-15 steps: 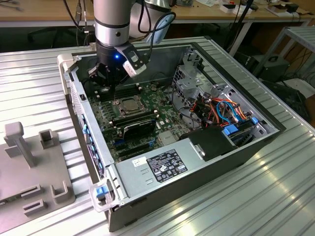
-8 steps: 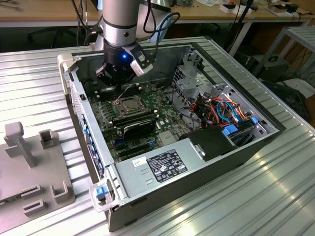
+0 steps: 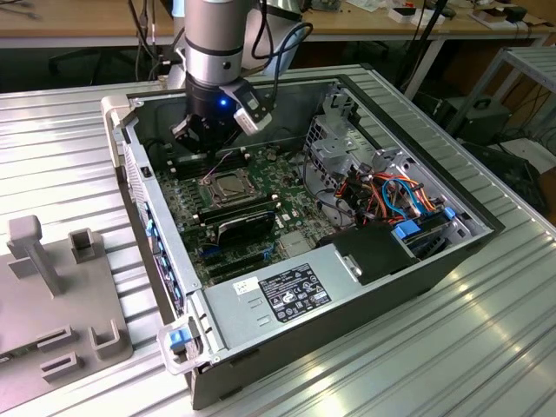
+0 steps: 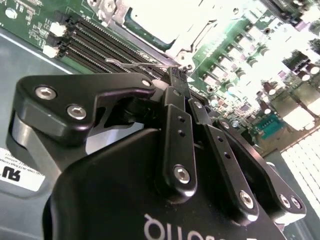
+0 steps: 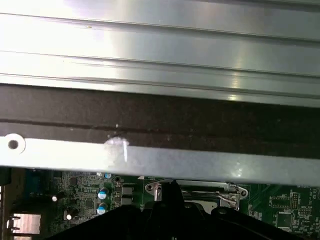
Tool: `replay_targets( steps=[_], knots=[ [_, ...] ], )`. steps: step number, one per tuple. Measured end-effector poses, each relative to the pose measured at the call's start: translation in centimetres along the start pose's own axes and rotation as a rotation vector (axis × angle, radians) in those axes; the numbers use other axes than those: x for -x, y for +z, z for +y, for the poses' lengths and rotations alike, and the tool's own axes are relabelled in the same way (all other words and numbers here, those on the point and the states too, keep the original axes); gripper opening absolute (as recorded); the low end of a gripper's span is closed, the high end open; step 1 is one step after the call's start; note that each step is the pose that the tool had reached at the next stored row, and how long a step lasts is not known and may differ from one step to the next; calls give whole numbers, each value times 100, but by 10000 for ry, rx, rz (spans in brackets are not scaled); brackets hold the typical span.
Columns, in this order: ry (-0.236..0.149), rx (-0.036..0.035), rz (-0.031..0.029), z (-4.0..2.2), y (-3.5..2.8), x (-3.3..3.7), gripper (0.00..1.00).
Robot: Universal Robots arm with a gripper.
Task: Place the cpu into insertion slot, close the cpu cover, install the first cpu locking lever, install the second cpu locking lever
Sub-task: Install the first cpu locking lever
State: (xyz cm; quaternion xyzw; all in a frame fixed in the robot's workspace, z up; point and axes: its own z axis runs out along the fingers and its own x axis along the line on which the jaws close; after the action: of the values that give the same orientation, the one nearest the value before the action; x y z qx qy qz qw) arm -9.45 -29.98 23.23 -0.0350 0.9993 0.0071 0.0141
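One robot arm is reaching down into an open computer case (image 3: 347,287) that is sitting on a ribbed metal desk (image 3: 486,347). The gripper (image 3: 204,139) is hanging low over the green circuit board (image 3: 187,204), just behind the insertion slot (image 3: 228,185) as the exterior view shows it.

The cpu (image 3: 228,185) is lying flat in the insertion slot, with its silvery-grey top facing up. The cpu cover (image 3: 214,178) is lying down flat around the chip like a thin metal frame. In the second wrist view the cpu (image 4: 165,17) is showing as a bright pale square, and the cpu cover (image 4: 192,37) is glinting around it.

In the second wrist view the black fingers (image 4: 176,90) are pressed close together, with their tips coming down at the edge of the insertion slot, next to a thin metal lever (image 4: 135,64). It is too hard to tell if they are pinching that lever or just touching it.

A grey holder (image 3: 61,287) is sitting on the desk, outside the computer case, well apart from the insertion slot.
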Motion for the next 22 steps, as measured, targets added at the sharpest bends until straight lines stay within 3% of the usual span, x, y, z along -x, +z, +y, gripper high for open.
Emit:
replay_targets(
  steps=[4, 7, 10, 12, 16, 22],
  knots=[
    [-7, 1, -1, 53, 11, 29, 11],
    [97, -7, -1, 47, 18, 106, 11],
    [189, -8, 41, 44, 26, 160, 11],
    [284, -10, 61, 38, 50, 242, 11],
    [406, -15, 62, 40, 100, 332, 11],
    [524, -17, 71, 47, 152, 423, 11]
  ],
)
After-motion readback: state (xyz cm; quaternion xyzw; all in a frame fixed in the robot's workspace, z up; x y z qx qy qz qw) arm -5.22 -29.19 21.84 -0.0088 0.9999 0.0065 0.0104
